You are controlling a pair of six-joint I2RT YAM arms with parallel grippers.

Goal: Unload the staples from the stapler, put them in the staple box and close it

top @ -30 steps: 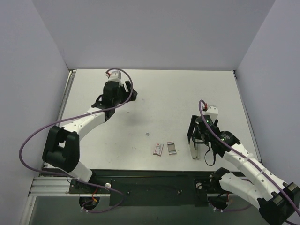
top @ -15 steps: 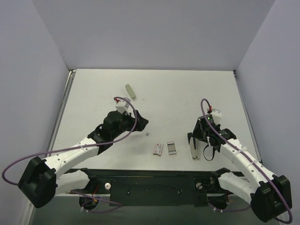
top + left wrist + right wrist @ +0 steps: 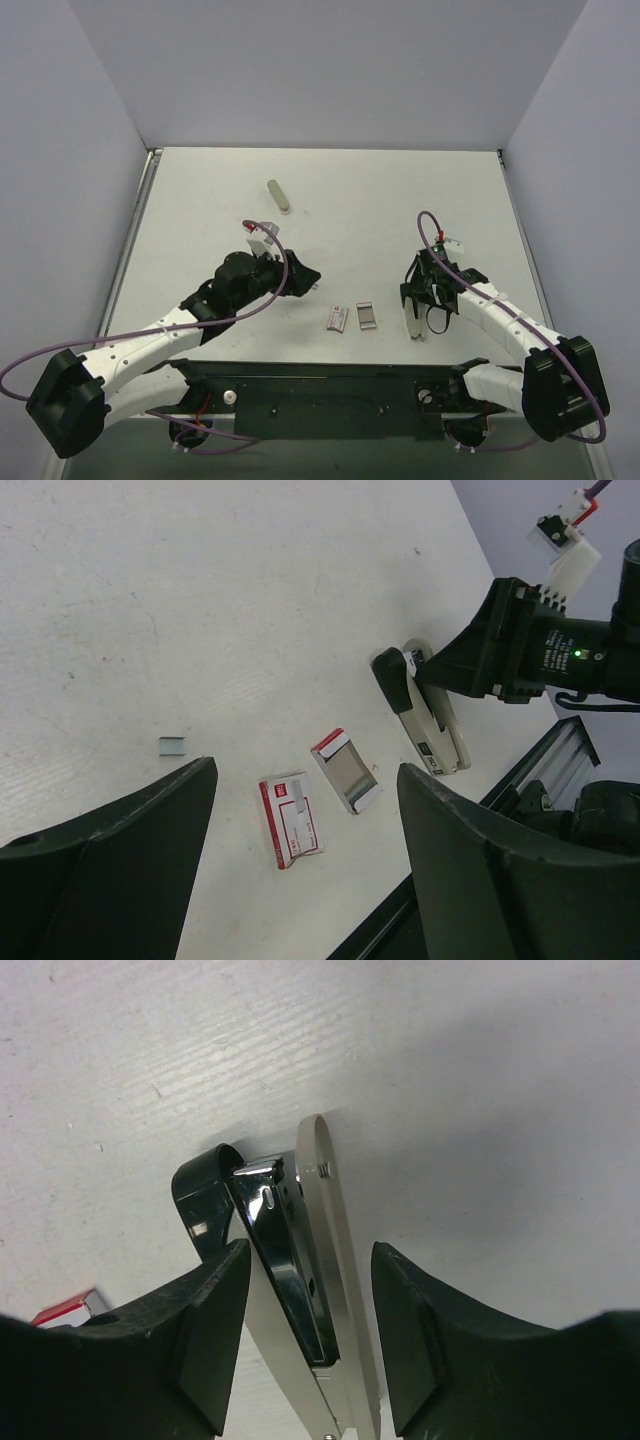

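The stapler point(image 3: 300, 1260) lies on its side on the table, with a black end, a dark magazine and a silver base. It also shows as a pale sliver near the front edge point(image 3: 413, 322) and in the left wrist view point(image 3: 428, 725). My right gripper point(image 3: 310, 1350) straddles it: the left finger point(image 3: 205, 1335) touches its side, while a narrow gap remains at the right finger point(image 3: 430, 1345). My left gripper point(image 3: 300, 880) hangs open and empty above the table's middle point(image 3: 300, 275). A short strip of staples point(image 3: 172, 745) lies loose on the table.
A red-and-white staple box point(image 3: 335, 318) and its open tray point(image 3: 366, 316) lie between the arms near the front edge. An olive-grey rounded bar point(image 3: 278, 196) rests at the back left. The black front rail point(image 3: 330, 385) borders the table.
My left arm swung from the back of the table toward the middle, uncovering the olive-grey bar. The right gripper's jaws narrowed around the stapler.
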